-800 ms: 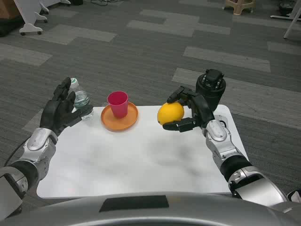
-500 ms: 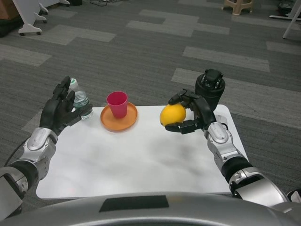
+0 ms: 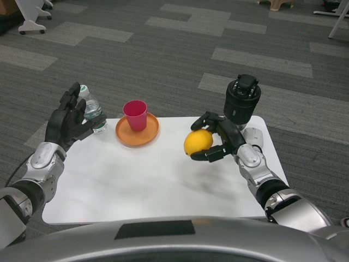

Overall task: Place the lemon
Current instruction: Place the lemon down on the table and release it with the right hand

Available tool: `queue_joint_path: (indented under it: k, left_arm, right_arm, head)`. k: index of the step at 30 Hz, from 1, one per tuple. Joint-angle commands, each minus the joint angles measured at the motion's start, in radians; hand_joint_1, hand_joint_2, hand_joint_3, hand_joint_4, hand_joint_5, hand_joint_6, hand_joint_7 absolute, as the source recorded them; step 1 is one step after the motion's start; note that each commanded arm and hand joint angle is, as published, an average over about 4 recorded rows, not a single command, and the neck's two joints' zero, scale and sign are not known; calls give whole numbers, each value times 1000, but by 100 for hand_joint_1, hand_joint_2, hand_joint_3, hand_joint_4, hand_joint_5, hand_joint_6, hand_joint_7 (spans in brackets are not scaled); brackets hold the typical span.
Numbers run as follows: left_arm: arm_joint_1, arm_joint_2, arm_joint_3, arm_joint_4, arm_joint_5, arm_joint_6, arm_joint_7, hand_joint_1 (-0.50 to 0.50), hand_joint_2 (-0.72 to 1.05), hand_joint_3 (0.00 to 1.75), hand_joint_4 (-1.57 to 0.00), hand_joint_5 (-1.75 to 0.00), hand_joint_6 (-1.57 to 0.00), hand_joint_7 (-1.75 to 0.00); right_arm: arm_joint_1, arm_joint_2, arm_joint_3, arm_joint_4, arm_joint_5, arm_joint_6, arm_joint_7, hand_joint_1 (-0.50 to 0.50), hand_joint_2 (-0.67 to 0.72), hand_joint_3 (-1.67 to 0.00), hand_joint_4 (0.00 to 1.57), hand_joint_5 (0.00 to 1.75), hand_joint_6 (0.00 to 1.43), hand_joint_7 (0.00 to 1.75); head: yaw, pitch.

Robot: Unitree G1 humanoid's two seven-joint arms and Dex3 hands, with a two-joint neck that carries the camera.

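Right hand: the right hand (image 3: 221, 143) clamps the lemon (image 3: 198, 142), low over the tabletop (image 3: 152, 185); whether it touches cannot be told
Left hand: the left hand (image 3: 66, 121) waits with fingers apart, holding nothing, by the bottle (image 3: 91, 111)
Progress: likely late; setting down and release remain
Beyond: cup (image 3: 135, 115) on the plate (image 3: 148, 135)

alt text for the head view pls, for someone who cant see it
The robot's right hand holds a yellow lemon above a white table. A pink cup stands on an orange plate at the back, and the open left hand is raised beside a water bottle.
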Motion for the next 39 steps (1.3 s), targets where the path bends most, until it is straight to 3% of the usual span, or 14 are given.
queue_joint_path:
  k: [1,9,19,28,32,35,39]
  left_arm:
    - [-7,-1,6,1,4,-7,-2,50,78,9,0,0,0,0]
    - [-7,-1,6,1,4,-7,-2,50,78,9,0,0,0,0]
    - [-6,-2,7,1,4,-7,-2,50,78,4,0,0,0,0]
    - [0,-3,14,-1,4,-7,-1,50,78,7,0,0,0,0]
    - [0,-3,15,-2,4,-7,-1,50,78,9,0,0,0,0]
    - [1,-3,17,-2,4,-8,-1,50,78,4,0,0,0,0]
    - [2,-3,19,-2,4,-8,-1,50,78,9,0,0,0,0]
  right_arm:
    - [-27,-5,17,29,-53,5,-1,41,-41,-56,49,167,39,112]
    - [-62,-4,92,98,-88,20,-1,40,-41,-56,49,165,36,105]
    - [-125,4,289,193,-74,70,-1,42,-41,-56,43,165,36,105]
    - [-148,10,331,250,-57,104,-4,42,-45,-63,24,172,31,112]
    - [-150,10,331,260,-57,113,-5,42,-53,-79,7,172,14,112]
    - [-151,12,326,270,-52,117,-4,36,-54,-91,3,160,3,103]
    - [-151,13,307,275,-43,118,-1,24,-48,-89,0,153,0,70]
  head:
    - [1,-6]
    - [3,-15]
    - [3,-24]
    - [9,-26]
    - [9,-25]
    - [9,-25]
    - [9,-26]
